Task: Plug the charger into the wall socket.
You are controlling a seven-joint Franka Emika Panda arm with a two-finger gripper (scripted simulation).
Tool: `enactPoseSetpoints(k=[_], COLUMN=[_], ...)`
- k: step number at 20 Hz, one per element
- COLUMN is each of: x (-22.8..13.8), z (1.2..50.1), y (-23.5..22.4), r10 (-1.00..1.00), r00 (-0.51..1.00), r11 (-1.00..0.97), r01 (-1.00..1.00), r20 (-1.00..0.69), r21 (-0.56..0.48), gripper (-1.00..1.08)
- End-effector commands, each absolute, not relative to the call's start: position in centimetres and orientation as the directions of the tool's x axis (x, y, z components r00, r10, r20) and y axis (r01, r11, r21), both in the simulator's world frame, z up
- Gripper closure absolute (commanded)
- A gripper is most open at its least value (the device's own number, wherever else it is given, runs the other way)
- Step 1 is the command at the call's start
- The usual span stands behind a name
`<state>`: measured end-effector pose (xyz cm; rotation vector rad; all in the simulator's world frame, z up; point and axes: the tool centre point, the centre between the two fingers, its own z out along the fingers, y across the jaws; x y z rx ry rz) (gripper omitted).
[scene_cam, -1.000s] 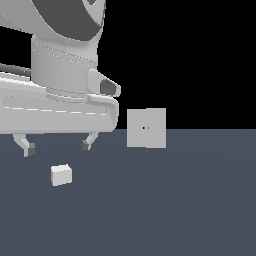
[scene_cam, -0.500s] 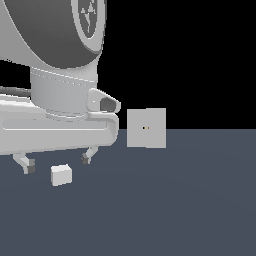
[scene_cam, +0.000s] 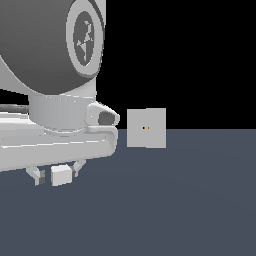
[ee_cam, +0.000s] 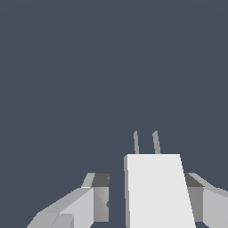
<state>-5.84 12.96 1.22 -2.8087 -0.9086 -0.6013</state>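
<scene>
I see the pincer (scene_cam: pixel 56 175) low over the floor (scene_cam: pixel 190 200), its jaws spread wide with the charger (scene_cam: pixel 61 175) standing between them. In the wrist view one finger (ee_cam: pixel 199 196) is against or very close to the charger (ee_cam: pixel 158 191); I cannot tell if it touches. The other finger (ee_cam: pixel 95 202) stands apart, with a strip of floor (ee_cam: pixel 111 67) showing in the gap, so nothing is held. Two thin grey prongs (ee_cam: pixel 146 142) stick out from the far end of the block.

Toward the exterior view's right, the wall socket (scene_cam: pixel 146 128) stands upright and well apart from the charger, with bare floor between them.

The big grey and white body of the arm (scene_cam: pixel 50 75) fills the exterior view's left and is cut by the frame. The wrist view cuts off the near end of the charger.

The charger is a plain boxy white block. The socket is a flat square panel with two tiny dark holes. The floor is smooth, dark slate blue.
</scene>
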Motion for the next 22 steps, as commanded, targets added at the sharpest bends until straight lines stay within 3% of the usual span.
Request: enactPoseSetpoints(k=[1, 13, 22], x=[-5.7, -5.6, -3.9], z=[1.1, 1.5, 3.7], y=[12.7, 12.7, 8.9], r10=[0.532, 0.520, 0.360], r00=[0.741, 0.749, 0.836], r11=[-0.813, -0.821, -0.918], r01=[0.583, 0.570, 0.396], r20=[0.410, 0.411, 0.415], r21=[0.001, 0.000, -0.002], gripper=[1.08, 1.08, 1.08])
